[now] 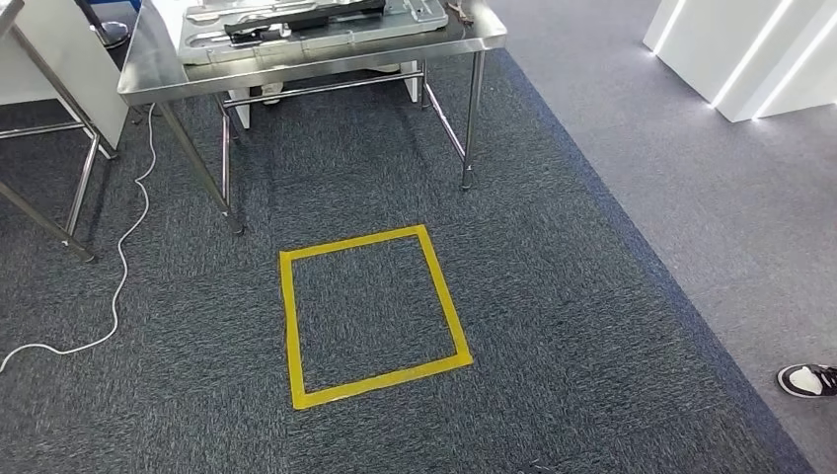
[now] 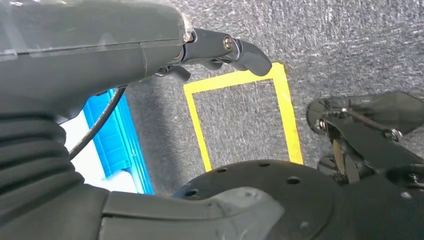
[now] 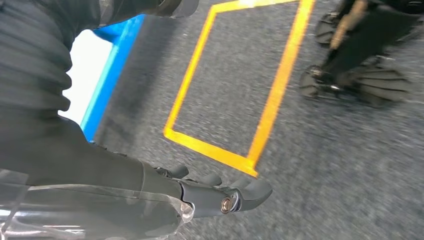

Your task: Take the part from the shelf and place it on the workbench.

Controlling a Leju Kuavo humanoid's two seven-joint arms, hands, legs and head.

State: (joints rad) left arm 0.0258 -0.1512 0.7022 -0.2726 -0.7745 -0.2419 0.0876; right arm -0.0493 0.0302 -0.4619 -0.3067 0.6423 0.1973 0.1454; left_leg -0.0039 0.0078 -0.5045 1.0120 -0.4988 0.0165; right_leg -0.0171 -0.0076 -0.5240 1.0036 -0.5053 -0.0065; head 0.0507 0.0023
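Observation:
A steel workbench stands at the far side of the dark carpet, with a grey metal part lying flat on its top. My left hand hangs over the floor, its dark fingers stretched out and holding nothing. My right hand also hangs low with its fingers extended and nothing in them. Both hands are far from the workbench.
A yellow tape square marks the carpet in front of the workbench. A white cable trails at the left beside another steel frame. A person's shoe is at the right edge. A blue-edged white object lies near my hands.

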